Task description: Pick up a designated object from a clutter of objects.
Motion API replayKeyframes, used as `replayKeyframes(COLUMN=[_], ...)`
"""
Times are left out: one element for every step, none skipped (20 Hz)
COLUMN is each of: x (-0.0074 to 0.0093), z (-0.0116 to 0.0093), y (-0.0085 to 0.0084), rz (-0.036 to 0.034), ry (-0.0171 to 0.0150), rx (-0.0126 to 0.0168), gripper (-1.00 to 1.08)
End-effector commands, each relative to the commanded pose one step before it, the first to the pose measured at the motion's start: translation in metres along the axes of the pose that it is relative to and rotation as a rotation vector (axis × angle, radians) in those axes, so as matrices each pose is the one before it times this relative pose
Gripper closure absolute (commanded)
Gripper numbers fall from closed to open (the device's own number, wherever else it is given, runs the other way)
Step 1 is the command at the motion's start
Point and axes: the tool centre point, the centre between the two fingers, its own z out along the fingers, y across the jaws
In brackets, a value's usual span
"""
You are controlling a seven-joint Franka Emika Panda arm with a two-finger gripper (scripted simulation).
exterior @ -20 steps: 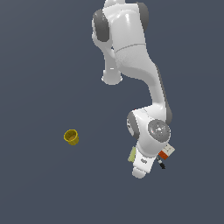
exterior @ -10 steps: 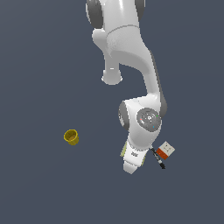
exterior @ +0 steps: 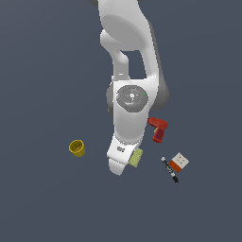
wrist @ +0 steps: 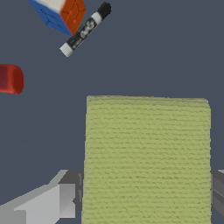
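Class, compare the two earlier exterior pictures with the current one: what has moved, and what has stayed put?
The arm has swung toward the exterior view's left, uncovering the red drill. Its pincer now straddles the yellow-green pad, fingers either side; whether they grip is unclear. The yellow cup, black marker and orange-and-white box stayed put.

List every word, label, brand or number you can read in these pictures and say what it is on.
None can be read.
Marker: mottled band on the barrel, too blurred to read.
Box: orange, white and blue faces, no lettering visible.
Pad, drill, cup: no markings visible.
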Motion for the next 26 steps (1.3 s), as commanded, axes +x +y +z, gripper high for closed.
replayKeyframes(x=[-0.02158,-0.00848,-0.00851,-0.00849,-0.00847,-0.00844,-0.00843,-0.00839,-0.00838,-0.00834,-0.00833,-0.00828,-0.00825,-0.00821,-0.00817,-0.00812,-0.00803,-0.00774,-0.00732,-0.00676,-0.00611,-0.00567,-0.00509,-0.00464,-0.00414,-0.00359], z=[-0.02428,-0.00931,-0.0094,-0.00941,-0.00938,-0.00941,-0.00939,-0.00939,-0.00935,-0.00936,-0.00931,-0.00931,-0.00928,-0.00924,-0.0091,-0.00913,-0.00902,-0.00869,-0.0082,-0.00757,-0.0068,-0.00633,-0.00569,-0.00517,-0.00461,-0.00402], y=[0.00387,0.00166,0.00167,0.00168,0.0017,0.00171,0.00173,0.00173,0.00177,0.00177,0.00181,0.00181,0.00184,0.00187,0.00194,0.00193,0.00195,0.00193,0.00188,0.0018,0.00176,0.00161,0.00153,0.00141,0.0013,0.0012], rz=[-0.00059,-0.00024,0.0,0.0,-0.0002,0.0,-0.00015,0.0,-0.00021,0.0,-0.00023,0.0,0.0,0.0,-0.00018,0.0,0.0,0.0,0.0,0.0,0.00021,0.0,0.00018,0.0,0.0,0.00019], ry=[0.00079,0.00052,0.0,0.0,0.0006,0.0,0.00042,0.0,0.0006,0.0,0.0006,0.0,0.0,0.0,0.00039,0.0,0.0,0.0,0.0,0.0,-0.00065,0.0,-0.00046,0.0,0.0,-0.00045], rx=[-0.00086,0.00039,0.0,0.0,0.00029,0.0,0.00019,0.0,0.00026,0.0,0.00025,0.0,0.0,0.0,0.00023,0.0,0.0,0.0,0.0,0.0,0.00009,0.0,0.00001,0.0,0.0,0.0], gripper=[1.08,1.08,1.08,1.08,1.08,1.08,1.08,1.08,1.08,1.08,1.08,1.08,1.08,1.08,1.08,1.08,1.08,1.08,1.08,1.08,1.08,1.08,1.08,1.08,1.08,1.08])
